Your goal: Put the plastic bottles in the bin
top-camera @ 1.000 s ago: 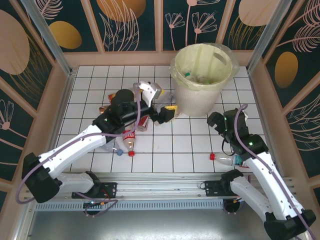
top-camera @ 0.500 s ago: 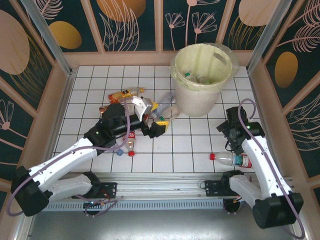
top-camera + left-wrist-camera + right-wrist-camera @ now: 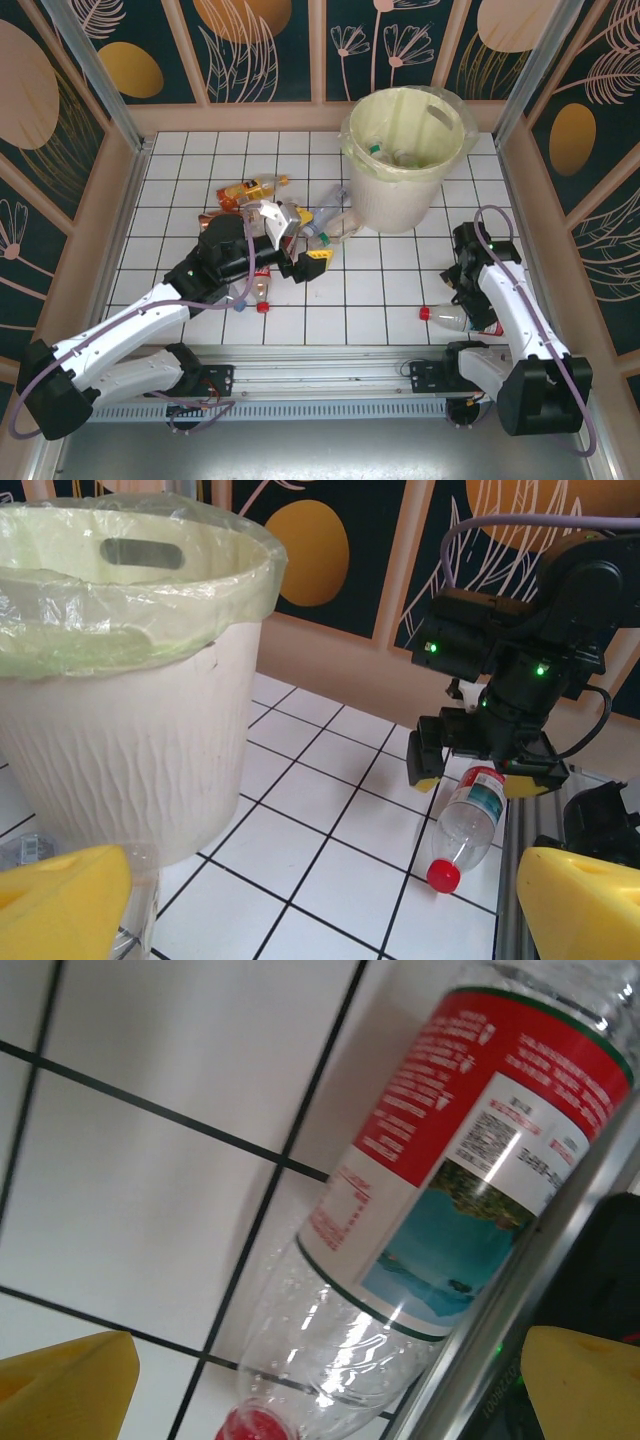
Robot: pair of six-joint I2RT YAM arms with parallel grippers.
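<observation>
On the table (image 3: 380,290): white glossy square tiles with dark grid lines.
Bin (image 3: 400,205): one, at the far side of the tiles, right of centre. It is round, pale cream and narrower toward the bottom, with a wavy ribbed wall and an oval handle hole.
Bag (image 3: 150,590): one, of thin translucent yellowish plastic, wrinkled and folded over the rim of the bin.
Inside the bin: clear bottles, one with a green cap (image 3: 375,150); their number I cannot tell.
Left of the bin: at least four small bottles lie close together, partly under the left arm. One is an orange bottle (image 3: 250,188), one a cola bottle (image 3: 260,283), one has a blue cap (image 3: 238,303), and one is a clear bottle (image 3: 325,228).
Lone bottle (image 3: 452,318): one, lying on its side at the near right, against the metal rail (image 3: 535,1260). It is of clear dimpled plastic, with a round red cap (image 3: 443,875) and a glossy label in red, white and blue-green.
Left gripper (image 3: 300,237): two blocky yellow pads (image 3: 60,900) spread wide, grasping nothing, over the tiles just left of the bin.
Right gripper (image 3: 478,780): two yellow pads (image 3: 60,1380) spread wide, one on each side of the lone bottle and not clenched on it.
</observation>
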